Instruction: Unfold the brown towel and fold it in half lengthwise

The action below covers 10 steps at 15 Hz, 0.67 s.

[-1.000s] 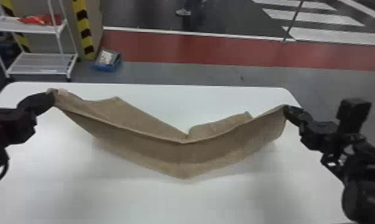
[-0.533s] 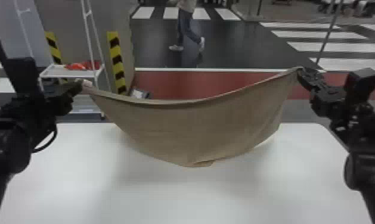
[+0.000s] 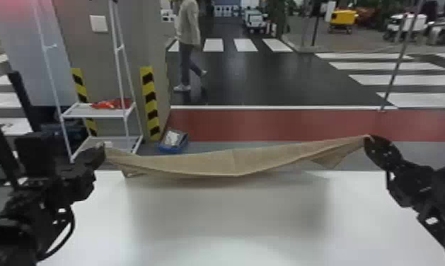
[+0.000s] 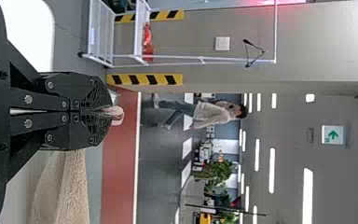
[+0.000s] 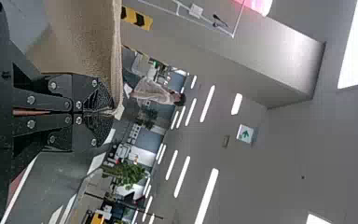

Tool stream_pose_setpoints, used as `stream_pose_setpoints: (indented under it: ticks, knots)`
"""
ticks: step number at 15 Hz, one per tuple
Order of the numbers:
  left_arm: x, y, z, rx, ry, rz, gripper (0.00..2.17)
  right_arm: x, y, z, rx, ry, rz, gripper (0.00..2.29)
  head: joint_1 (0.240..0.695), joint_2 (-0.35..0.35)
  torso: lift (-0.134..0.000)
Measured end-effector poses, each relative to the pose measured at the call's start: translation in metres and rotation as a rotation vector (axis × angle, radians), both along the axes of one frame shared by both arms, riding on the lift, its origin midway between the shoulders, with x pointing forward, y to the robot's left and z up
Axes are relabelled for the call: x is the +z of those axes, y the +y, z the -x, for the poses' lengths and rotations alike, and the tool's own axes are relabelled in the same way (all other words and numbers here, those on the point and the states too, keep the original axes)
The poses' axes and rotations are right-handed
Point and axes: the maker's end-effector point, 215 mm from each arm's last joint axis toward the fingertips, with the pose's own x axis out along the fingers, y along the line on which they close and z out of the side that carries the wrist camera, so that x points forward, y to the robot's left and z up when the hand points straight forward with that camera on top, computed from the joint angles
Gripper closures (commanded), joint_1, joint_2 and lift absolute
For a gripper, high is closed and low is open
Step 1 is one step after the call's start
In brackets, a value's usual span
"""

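In the head view my left gripper and my right gripper hold the brown towel stretched between them by two corners, the right one higher. The towel sags in the middle, over the far edge of the table, with a loose flap hanging near the right end. In the left wrist view my left gripper is shut on a corner whose pale tip sticks out; the towel hangs beside it. Seen from the right wrist, my right gripper is shut on another corner of the towel.
The white table lies below and in front of the towel. Beyond it on the left stand a white rack and a pillar with striped guards. A blue bin is on the floor.
The head view has tilted up. Both arms carried the towel up and away from the table's middle; its hanging sheet, broad half a second ago, now appears as a narrow band.
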Motion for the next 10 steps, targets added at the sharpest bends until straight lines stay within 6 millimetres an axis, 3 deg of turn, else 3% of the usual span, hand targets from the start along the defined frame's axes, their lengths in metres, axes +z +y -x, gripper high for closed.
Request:
stream_pose_setpoints:
  ticks: [3, 6, 7, 10]
  knots:
    - [-0.062, -0.030, 0.053, -0.038, 0.126, 0.011, 1.56, -0.061, -0.006, 0.052, 0.017, 0.050, 0.050, 1.29, 0.623, -0.032, -0.125]
    - [-0.137, -0.047, 0.107, -0.025, 0.371, 0.017, 1.56, -0.097, -0.018, 0.083, 0.019, 0.100, 0.078, 1.29, 0.695, -0.071, -0.125]
    - [-0.152, -0.052, 0.122, -0.029, 0.425, 0.020, 1.56, -0.104, -0.020, 0.091, 0.018, 0.107, 0.082, 1.29, 0.695, -0.080, -0.125]
    - [-0.163, -0.055, 0.146, -0.010, 0.470, 0.005, 1.56, -0.117, -0.041, 0.109, -0.020, 0.127, 0.084, 1.29, 0.695, -0.113, -0.125]
